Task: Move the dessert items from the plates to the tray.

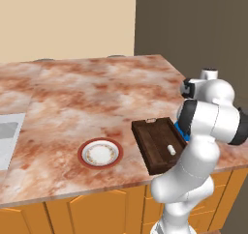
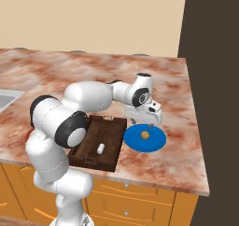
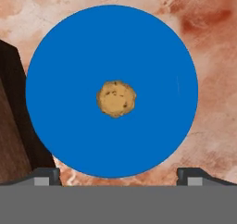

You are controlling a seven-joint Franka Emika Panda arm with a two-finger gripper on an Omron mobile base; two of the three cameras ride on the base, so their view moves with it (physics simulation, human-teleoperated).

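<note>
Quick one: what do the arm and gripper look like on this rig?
Glossy white rounded arm links with dark grey-black bands at the joints, no visible cables or markings. The wrist ends in a white boxy hand carrying the gripper, whose two small dark grey finger tips have lighter grey patches.

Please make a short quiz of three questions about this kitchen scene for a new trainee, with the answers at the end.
1. True or false: the white cylinder already lies in the tray.
2. Which plate carries the brown ball? A) the blue plate B) the red-rimmed plate C) neither
3. Fill in: the gripper hangs directly above the ____ plate, with its fingers spread wide.

Key
1. True: it rests on the tray floor, near the front end.
2. A: the ball sits at the centre of the blue plate; the red-rimmed plate holds nothing.
3. Blue: the hand view looks straight down on it, and nothing is between the fingers.
</note>
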